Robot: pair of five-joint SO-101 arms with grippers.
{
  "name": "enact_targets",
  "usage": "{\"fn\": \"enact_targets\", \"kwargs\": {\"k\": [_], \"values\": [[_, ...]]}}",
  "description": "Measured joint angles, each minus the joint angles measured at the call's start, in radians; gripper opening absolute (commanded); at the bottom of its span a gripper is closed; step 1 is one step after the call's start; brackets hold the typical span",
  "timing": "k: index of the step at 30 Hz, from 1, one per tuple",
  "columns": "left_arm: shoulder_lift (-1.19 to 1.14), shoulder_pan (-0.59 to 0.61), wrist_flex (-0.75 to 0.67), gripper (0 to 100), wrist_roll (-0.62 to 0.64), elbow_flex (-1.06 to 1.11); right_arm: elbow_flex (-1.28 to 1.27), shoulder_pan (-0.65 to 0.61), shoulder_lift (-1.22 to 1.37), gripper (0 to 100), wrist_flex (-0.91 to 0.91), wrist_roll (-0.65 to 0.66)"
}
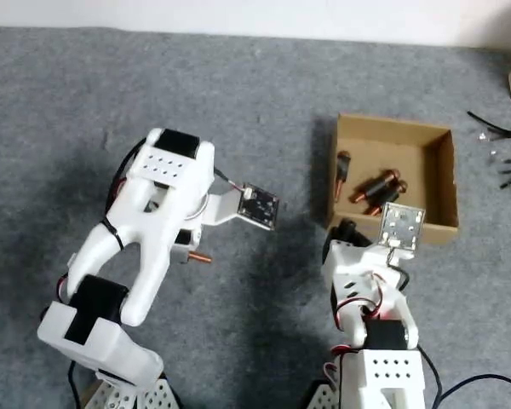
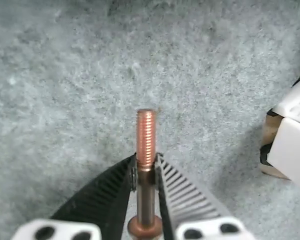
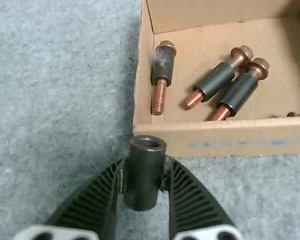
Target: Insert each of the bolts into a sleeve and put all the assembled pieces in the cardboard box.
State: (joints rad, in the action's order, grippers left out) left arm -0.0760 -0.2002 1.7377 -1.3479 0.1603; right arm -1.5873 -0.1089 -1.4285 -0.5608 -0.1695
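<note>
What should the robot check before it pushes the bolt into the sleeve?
1. Left claw shut on bolt: ok.
2. Bolt's threaded end sticks out free: ok.
3. Right claw shut on sleeve: ok.
4. Sleeve's mouth open: ok.
5. Bolt lined up with sleeve: not ok, the claws are far apart.
6. Room in cardboard box: ok, three assembled pieces inside, bare floor left.

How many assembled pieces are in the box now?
3, in the brown cardboard box: one copper bolt in a dark sleeve by a side wall, two more side by side mid-floor. Near wall may hide more.
</note>
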Motion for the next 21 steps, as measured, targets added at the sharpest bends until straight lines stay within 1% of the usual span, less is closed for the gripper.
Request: {"fn": "enact_targets", "kwargs": {"k": [3, 4, 5, 8, 9, 11, 13, 14, 17, 21], "values": [[0.0, 0.005, 0.0, 25, 0.0, -0.006, 0.0, 0.0, 0.0, 0.4, 0.0, 0.0], [0.0, 0.014, 0.0, 29, 0.0, -0.009, 0.0, 0.0, 0.0, 0.4, 0.0, 0.0], [0.0, 0.025, -0.006, 29, 0.0, -0.011, 0.0, 0.0, 0.0, 0.4, 0.0, 0.0], [0.0, 0.04, -0.083, 25, 0.044, -0.012, 0.0, 0.0, 0.0, 0.4, 0.0, 0.003], [0.0, 0.04, -0.109, 23, 0.083, -0.014, 0.0, 0.0, 0.0, 0.4, 0.0, 0.008], [0.0, 0.041, -0.164, 22, 0.212, -0.031, 0.0, 0.0, 0.0, 0.4, 0.0, 0.008], [0.0, 0.052, -0.199, 23, 0.405, -0.061, 0.0, 0.0, 0.0, 0.4, 0.0, 0.008], [0.0, 0.071, -0.204, 23, 0.534, -0.074, 0.0, 0.0, 0.0, 0.4, 0.0, 0.008], [0.0, 0.132, -0.207, 22, 0.987, -0.083, 0.0, 0.0, 0.0, 0.4, 0.0, 0.008], [0.0, 0.135, -0.209, 22, 1.616, -0.034, 0.0, 0.0, 0.0, 0.4, 0.0, 0.008]]}}
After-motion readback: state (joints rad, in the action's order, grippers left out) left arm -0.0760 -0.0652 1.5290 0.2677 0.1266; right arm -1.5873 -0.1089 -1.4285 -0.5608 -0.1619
